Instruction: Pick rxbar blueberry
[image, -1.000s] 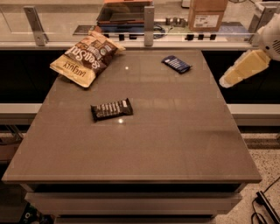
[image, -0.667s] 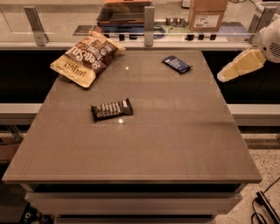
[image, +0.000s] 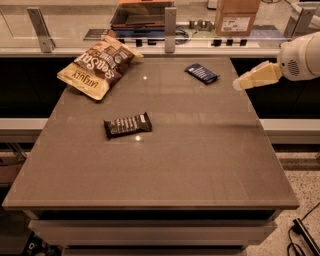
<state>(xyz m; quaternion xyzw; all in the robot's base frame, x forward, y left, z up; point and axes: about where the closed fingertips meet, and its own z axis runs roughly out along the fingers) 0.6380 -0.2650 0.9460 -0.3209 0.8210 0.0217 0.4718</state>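
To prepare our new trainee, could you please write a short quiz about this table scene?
1. True or false: the claw is touching the rxbar blueberry.
2. Which item lies nearest the table's front edge? A snack bag; B dark brown bar; C rxbar blueberry.
3. How many wrapped items lie on the table?
Key: 1 false, the claw hangs apart from it, by the table's right edge, picture-right of the bar; 2 B; 3 three.

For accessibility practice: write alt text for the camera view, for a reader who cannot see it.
The gripper hovers by the right edge of the table, right of the navy rxbar blueberry. A dark bar and tan snack bag lie farther left.
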